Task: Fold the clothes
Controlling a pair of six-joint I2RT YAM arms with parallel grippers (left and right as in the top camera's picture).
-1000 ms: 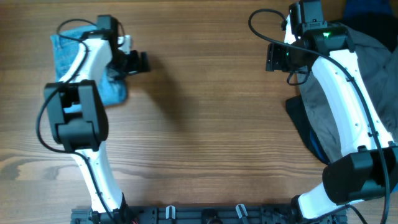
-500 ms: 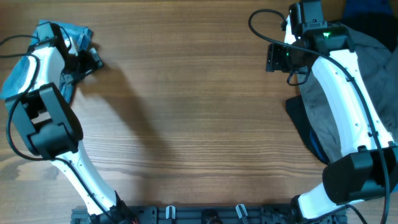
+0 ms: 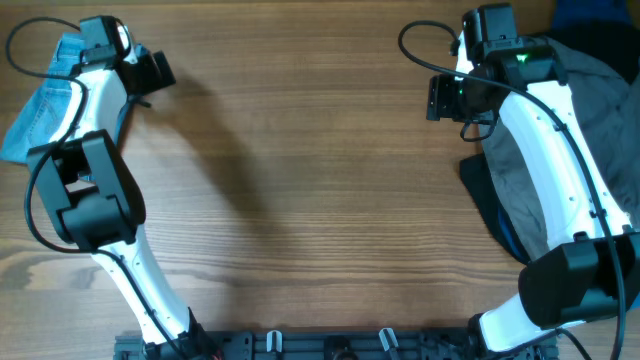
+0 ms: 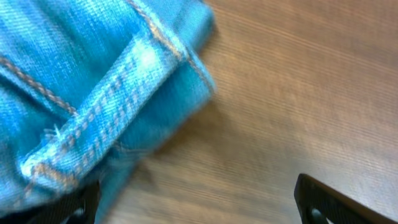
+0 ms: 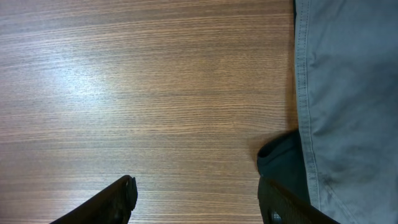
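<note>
Two arms reach over the wooden counter (image 3: 300, 180), one toward each far corner. The left gripper (image 3: 152, 72) hovers at the far left corner with its fingers (image 4: 323, 202) spread wide and nothing between them. Beneath it is bare wood, just beside the jeans (image 3: 35, 115). The jeans lie bunched in that far left corner, and a stitched seam and hem show in the left wrist view. The right gripper (image 3: 440, 97) hangs near the far right corner, its fingers (image 5: 118, 200) likewise spread over bare wood. Along the right edge lies a grey garment (image 3: 610, 100), with a dark blue cloth (image 3: 492, 210) peeking from under it.
</note>
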